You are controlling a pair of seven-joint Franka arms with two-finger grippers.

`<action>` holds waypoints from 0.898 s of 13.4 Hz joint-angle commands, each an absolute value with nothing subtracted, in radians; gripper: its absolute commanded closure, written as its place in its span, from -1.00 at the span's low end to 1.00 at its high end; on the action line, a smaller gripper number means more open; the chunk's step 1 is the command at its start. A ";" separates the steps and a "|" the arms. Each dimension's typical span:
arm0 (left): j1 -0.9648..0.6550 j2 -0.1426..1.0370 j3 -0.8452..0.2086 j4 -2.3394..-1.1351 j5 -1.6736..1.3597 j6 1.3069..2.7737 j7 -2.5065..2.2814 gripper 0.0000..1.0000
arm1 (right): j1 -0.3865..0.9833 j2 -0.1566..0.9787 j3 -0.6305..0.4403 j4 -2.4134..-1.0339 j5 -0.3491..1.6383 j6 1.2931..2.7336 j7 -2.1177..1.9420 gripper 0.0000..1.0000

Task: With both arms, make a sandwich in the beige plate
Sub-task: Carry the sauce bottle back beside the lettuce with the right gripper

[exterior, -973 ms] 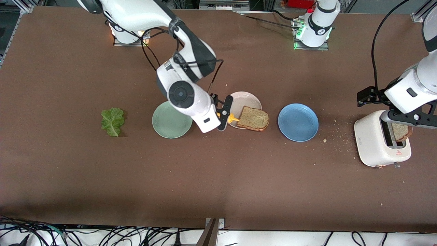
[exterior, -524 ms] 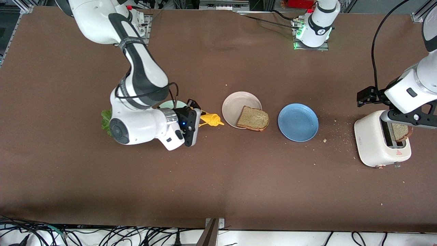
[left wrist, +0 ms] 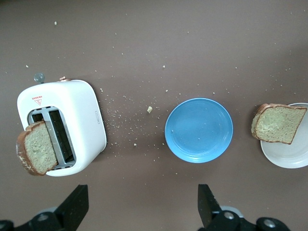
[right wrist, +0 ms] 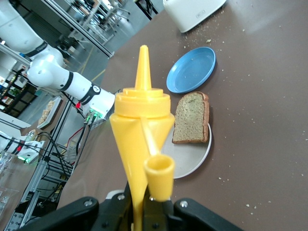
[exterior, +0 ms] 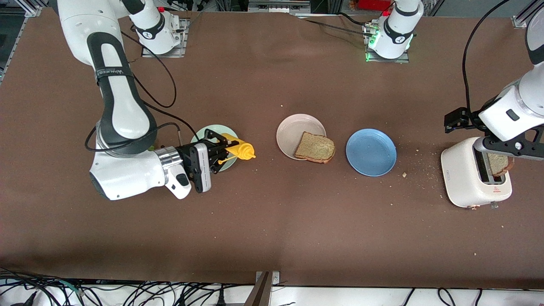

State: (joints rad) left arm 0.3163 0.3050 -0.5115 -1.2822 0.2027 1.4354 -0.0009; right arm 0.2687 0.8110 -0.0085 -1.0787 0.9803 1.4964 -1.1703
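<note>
Front view: a yellow squeeze bottle (exterior: 240, 150) is gripped, lying sideways, by the right gripper (exterior: 224, 153) over the mint-green plate (exterior: 203, 132), well apart from the bread slice (exterior: 315, 147) overhanging the beige plate (exterior: 294, 127), which risks being tipped off, while the left gripper (exterior: 503, 149) hangs open over the toaster (exterior: 467, 178).

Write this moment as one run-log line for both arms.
right gripper: shut on yellow squeeze bottle, over green plate | left gripper: open, over toaster | bread slice: on beige plate
</note>
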 commanded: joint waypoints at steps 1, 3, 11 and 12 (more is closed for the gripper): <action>0.322 0.290 -0.517 -1.282 0.221 1.422 -0.008 -1.00 | 0.194 0.760 0.003 -1.225 1.025 1.473 -1.363 1.00; 0.321 0.291 -0.517 -1.282 0.221 1.422 -0.008 -1.00 | 0.149 0.755 0.000 -1.294 1.081 1.404 -1.521 1.00; 0.322 0.291 -0.515 -1.282 0.221 1.422 -0.008 -1.00 | -0.017 0.709 -0.021 -1.574 1.017 1.299 -2.090 1.00; 0.322 0.291 -0.515 -1.282 0.221 1.422 -0.008 -1.00 | -0.040 0.716 -0.021 -1.591 0.984 1.298 -2.155 1.00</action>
State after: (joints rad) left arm 0.3165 0.3050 -0.5112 -1.2821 0.2027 1.4354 -0.0009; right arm -0.0033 0.7597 -0.0289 -1.5006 1.0200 1.3106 -2.0411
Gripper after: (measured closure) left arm 0.000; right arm 0.921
